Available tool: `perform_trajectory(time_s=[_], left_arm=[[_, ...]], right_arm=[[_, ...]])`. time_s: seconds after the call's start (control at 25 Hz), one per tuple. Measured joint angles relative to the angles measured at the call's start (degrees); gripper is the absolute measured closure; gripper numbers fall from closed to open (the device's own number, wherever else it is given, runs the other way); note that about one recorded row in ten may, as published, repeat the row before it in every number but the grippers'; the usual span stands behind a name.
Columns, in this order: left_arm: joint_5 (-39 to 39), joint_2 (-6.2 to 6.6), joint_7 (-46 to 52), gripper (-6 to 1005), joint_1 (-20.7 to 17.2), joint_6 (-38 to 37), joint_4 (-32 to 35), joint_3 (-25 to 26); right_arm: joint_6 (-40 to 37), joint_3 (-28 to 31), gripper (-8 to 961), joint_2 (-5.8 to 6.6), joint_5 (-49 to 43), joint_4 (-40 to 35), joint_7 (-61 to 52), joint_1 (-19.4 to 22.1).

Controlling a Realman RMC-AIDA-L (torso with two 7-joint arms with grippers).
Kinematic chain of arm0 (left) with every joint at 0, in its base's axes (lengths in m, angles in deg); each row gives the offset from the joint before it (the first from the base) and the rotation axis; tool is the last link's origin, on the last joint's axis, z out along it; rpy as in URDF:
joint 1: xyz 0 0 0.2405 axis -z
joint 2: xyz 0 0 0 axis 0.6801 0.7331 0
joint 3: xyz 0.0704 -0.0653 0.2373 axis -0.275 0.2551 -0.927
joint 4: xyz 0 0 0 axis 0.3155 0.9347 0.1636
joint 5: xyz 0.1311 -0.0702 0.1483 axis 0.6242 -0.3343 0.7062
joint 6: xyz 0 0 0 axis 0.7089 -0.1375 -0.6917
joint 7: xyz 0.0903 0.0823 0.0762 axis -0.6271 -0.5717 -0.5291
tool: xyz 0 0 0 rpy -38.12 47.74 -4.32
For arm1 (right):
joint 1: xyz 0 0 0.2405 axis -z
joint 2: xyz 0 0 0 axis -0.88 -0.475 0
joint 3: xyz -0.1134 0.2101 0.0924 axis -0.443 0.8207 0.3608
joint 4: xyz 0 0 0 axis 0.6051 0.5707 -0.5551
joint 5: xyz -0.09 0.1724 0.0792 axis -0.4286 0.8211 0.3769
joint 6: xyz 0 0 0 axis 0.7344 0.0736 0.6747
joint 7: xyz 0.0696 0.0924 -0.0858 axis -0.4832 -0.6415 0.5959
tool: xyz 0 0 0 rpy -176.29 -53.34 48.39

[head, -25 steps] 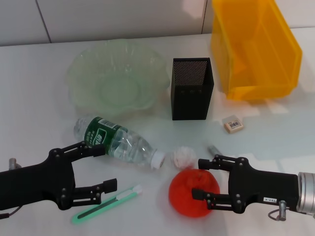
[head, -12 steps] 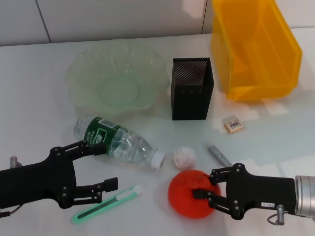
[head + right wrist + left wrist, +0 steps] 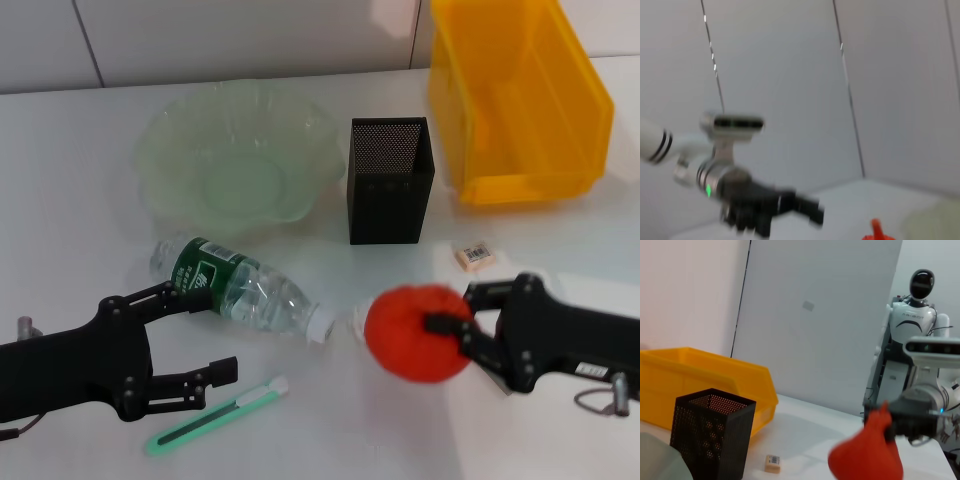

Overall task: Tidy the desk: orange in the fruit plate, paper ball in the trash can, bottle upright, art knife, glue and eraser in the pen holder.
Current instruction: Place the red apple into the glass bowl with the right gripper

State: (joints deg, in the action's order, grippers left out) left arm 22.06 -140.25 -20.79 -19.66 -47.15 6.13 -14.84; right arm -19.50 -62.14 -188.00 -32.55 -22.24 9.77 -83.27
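Right tool (image 3: 452,338) clamped on orange (image 3: 415,332), held off the worktop (image 3: 70,160), likely bound for plate (image 3: 237,158). Left tool (image 3: 210,338) wide, idle between bottle (image 3: 240,288) and knife (image 3: 215,415).

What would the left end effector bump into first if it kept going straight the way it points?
Probably the orange, held ahead of the left end effector by the right one; the bottle lies beside its upper finger. Depth is uncertain.
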Motion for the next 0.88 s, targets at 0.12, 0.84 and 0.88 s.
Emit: perform_trajectory(time_s=[0.12,0.84,0.88], left_arm=[[-0.02,-0.04,0.00,123,0.00,0.00,-0.03,0.11],[-0.02,-0.35,-0.59,123,0.28,-0.06,-0.72,0.19],[-0.02,-0.35,-0.59,123,0.28,-0.06,-0.72,0.19]], right_arm=[[-2.56,4.10,776,-0.04,1.43,-1.61,0.07,-2.38],[31.30,-3.94,902,-0.03,7.50,-2.15,-2.53,-32.48],[33.89,-5.27,905,-0.12,7.50,-2.07,-3.40,-33.58]])
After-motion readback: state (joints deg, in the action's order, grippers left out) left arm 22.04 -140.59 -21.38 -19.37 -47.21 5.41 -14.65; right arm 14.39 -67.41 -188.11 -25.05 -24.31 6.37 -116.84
